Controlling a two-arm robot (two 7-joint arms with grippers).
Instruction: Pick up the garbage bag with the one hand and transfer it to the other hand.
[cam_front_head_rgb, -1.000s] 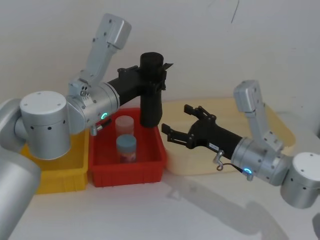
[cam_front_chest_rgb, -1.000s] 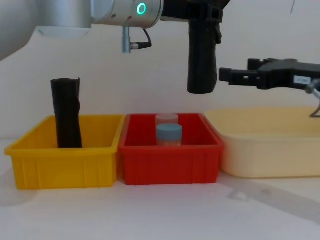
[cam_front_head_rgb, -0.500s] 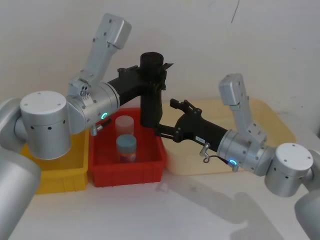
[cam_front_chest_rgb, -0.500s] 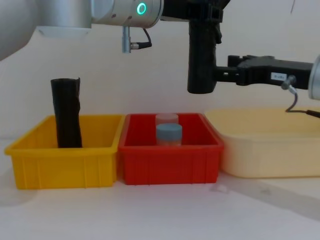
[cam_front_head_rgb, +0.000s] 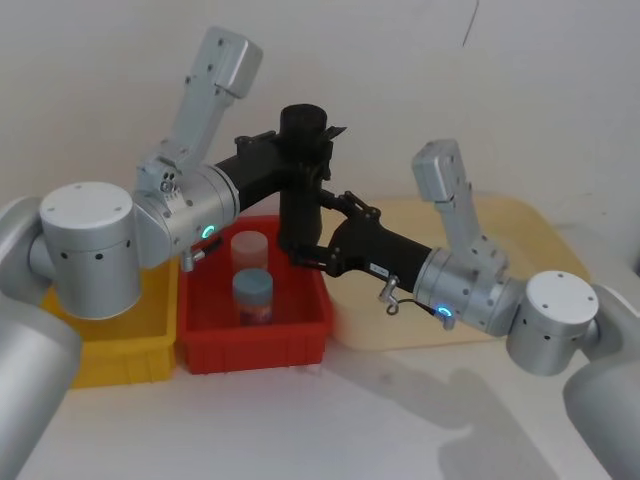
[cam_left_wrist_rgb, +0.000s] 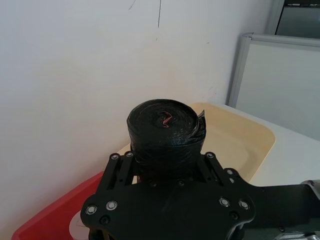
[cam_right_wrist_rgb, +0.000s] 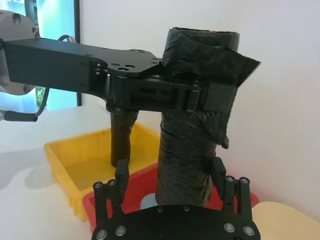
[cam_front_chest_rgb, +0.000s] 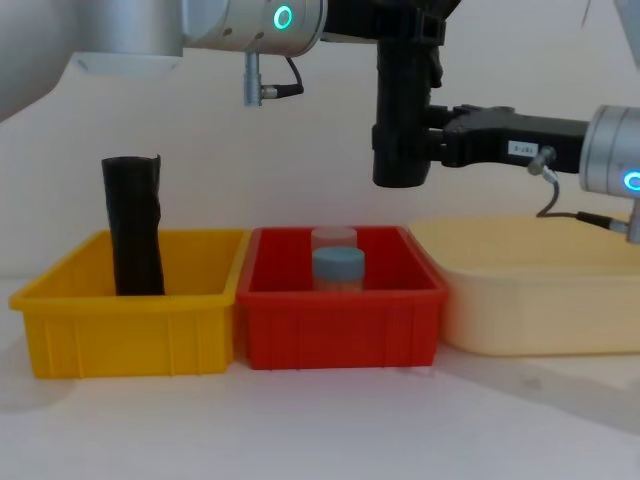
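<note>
white wall (cam_front_head_rgb: 520, 70), left tool (cam_front_head_rgb: 306, 160) clamping upright garbage bag (cam_front_head_rgb: 299, 208), right tool (cam_front_head_rgb: 320, 230) spread around its lower part

Row, left to right: left bin (cam_front_chest_rgb: 130, 330), middle bin (cam_front_chest_rgb: 340, 330), tray (cam_front_chest_rgb: 540, 310). A roll (cam_front_chest_rgb: 135, 225) stands in left bin; two jars (cam_front_chest_rgb: 338, 268) sit in middle bin, one behind the other. The bag (cam_front_chest_rgb: 402, 110) hangs above middle bin.

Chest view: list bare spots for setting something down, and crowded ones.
Free: the shallow cream plastic tray; the white tabletop before the bins; the yellow plastic bin beside its notched black roll. Crowded: the red plastic bin, two jars under the smooth black bag roll in the left pincer, right pincer around it.
</note>
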